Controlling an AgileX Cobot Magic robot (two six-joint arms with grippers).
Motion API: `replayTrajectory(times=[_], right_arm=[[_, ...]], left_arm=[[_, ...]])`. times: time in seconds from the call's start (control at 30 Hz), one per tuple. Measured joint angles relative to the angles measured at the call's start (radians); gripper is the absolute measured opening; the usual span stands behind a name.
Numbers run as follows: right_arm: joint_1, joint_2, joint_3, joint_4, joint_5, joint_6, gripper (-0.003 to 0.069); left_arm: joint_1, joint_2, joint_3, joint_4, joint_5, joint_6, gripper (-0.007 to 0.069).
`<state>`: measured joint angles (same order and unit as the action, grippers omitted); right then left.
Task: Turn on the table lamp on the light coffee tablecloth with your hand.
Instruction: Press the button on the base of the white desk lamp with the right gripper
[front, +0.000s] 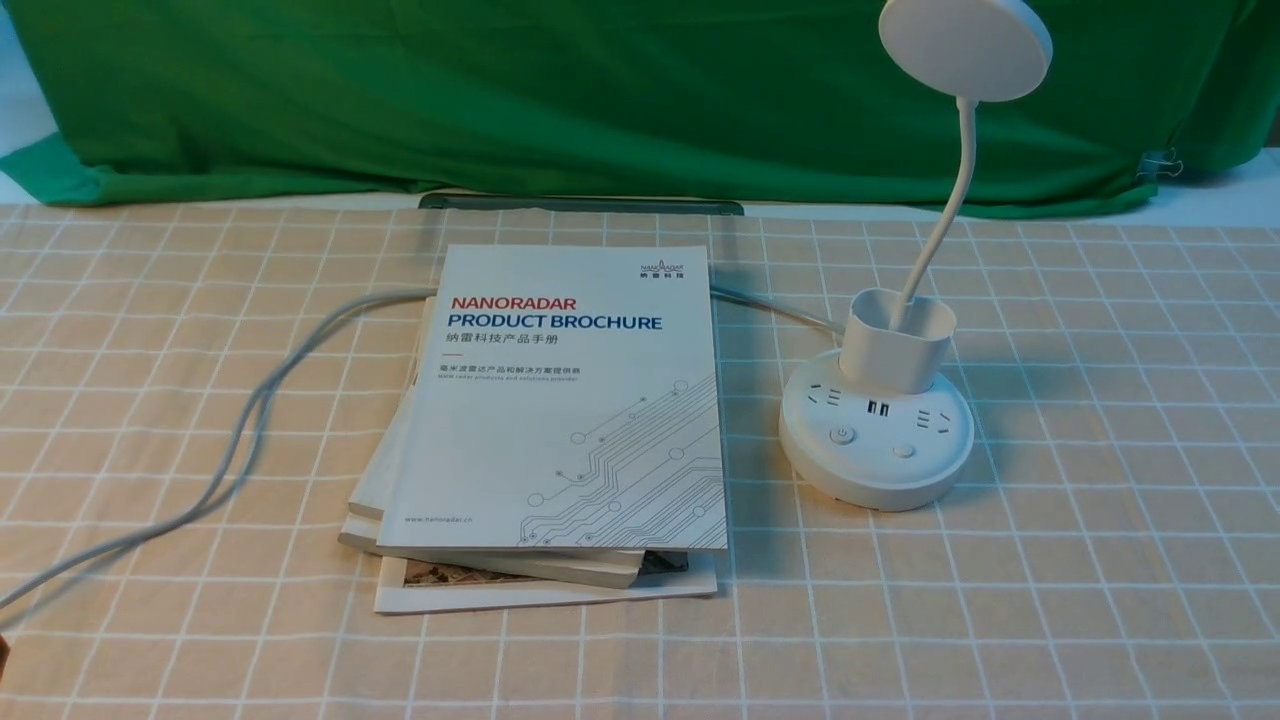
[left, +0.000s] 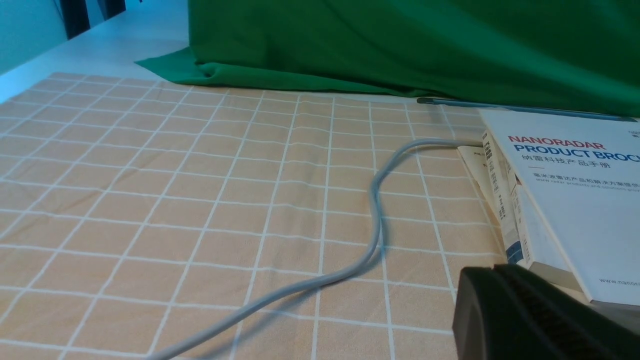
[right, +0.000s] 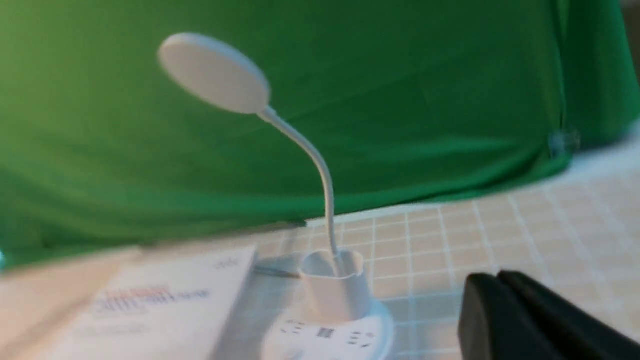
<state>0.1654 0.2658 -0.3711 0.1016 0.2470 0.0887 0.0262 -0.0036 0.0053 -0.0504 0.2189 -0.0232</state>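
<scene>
Right tool (right: 492, 278) shut; lamp (front: 928, 262) stands upright.

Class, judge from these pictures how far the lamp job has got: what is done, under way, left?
Done: nothing visible; the lamp stands unlit. In hand: the right gripper is shut, holding nothing, and has the lamp in its wrist view. Left: reach the base and press a button, perhaps the power-marked one.
</scene>
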Motion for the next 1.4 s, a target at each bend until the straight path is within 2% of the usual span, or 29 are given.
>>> replayTrajectory(times=[0.07,0.1,0.13,0.2,0.3,0.47,0.7,1.07,1.4], right_arm=[[0.024,0.128,-0.131,-0.001,0.084,-0.209,0.0031],[0.025,0.141,-0.143,-0.001,0.094,-0.227,0.0031],[0.037,0.25,-0.233,-0.002,0.182,-0.345,0.0031],[0.044,0.391,-0.335,-0.002,0.302,-0.441,0.0031],[0.044,0.592,-0.458,-0.002,0.47,-0.499,0.0031],[0.044,0.838,-0.575,0.014,0.567,-0.473,0.0031],[0.045,1.104,-0.689,0.046,0.549,-0.458,0.0031],[0.138,1.41,-0.838,0.058,0.53,-0.469,0.0031],[0.145,1.604,-1.005,0.048,0.585,-0.469,0.0031]], left_arm=[[0.0,0.0,0.0,0.0,0.0,0.0,0.0021],[0.0,0.0,0.0,0.0,0.0,0.0,0.0021],[0.0,0.0,0.0,0.0,0.0,0.0,0.0021],[0.0,0.0,0.0,0.0,0.0,0.0,0.0021],[0.0,0.0,0.0,0.0,0.0,0.0,0.0021],[0.0,0.0,0.0,0.0,0.0,0.0,0.0021],[0.0,0.0,0.0,0.0,0.0,0.0,0.0021],[0.0,0.0,0.0,0.0,0.0,0.0,0.0021],[0.0,0.0,0.0,0.0,0.0,0.0,0.0021]])
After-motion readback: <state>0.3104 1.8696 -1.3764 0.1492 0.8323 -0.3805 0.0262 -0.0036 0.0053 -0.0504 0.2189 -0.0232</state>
